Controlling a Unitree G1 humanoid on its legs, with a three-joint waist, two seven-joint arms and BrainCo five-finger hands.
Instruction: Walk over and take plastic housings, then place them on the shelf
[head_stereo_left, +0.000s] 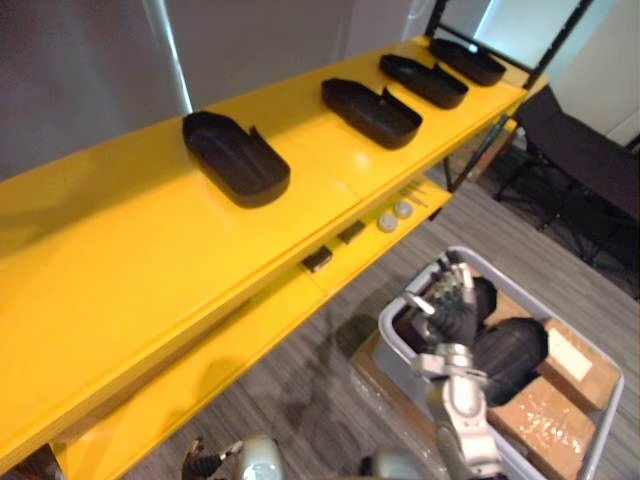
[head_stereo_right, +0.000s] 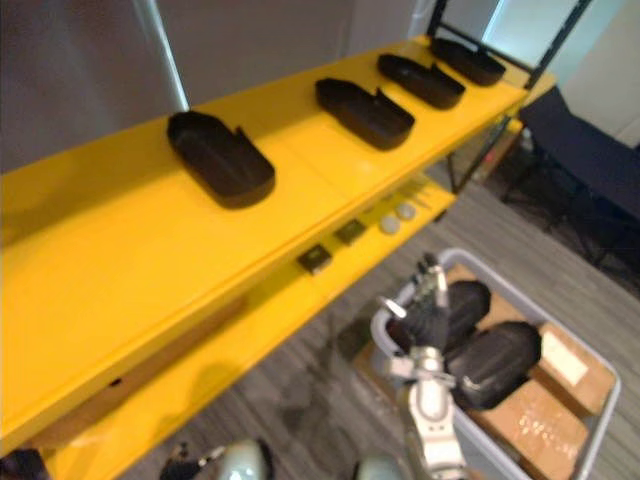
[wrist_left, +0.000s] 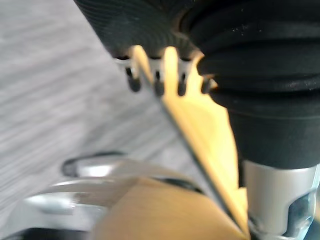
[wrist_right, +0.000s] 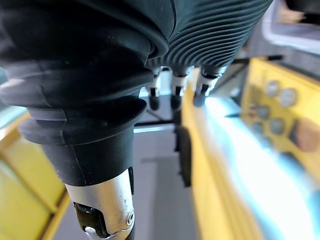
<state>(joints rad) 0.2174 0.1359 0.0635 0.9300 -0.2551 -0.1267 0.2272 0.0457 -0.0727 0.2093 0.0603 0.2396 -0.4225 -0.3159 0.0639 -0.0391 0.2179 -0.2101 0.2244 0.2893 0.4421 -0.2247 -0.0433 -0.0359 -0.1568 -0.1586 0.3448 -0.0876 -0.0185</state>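
Note:
Several black plastic housings lie in a row on the top board of the yellow shelf (head_stereo_left: 120, 270); the nearest housing (head_stereo_left: 235, 157) is left of the middle, another housing (head_stereo_left: 370, 112) sits further right. A grey bin (head_stereo_left: 395, 345) on the floor at the lower right holds two more housings, one (head_stereo_left: 510, 355) beside my right hand and one (head_stereo_right: 465, 298) just past its fingers. My right hand (head_stereo_left: 452, 315) hovers over the bin's near left corner, fingers spread and holding nothing. My left hand (head_stereo_left: 205, 458) hangs low at the bottom edge, its fingers (wrist_left: 157, 82) relaxed and empty.
Cardboard boxes (head_stereo_left: 545, 415) fill the bin's right side. The lower shelf board carries two small dark parts (head_stereo_left: 317, 260) and several round discs (head_stereo_left: 387, 222). A black folding cot stands at the far right behind the shelf end. Grey wood-plank floor lies between shelf and bin.

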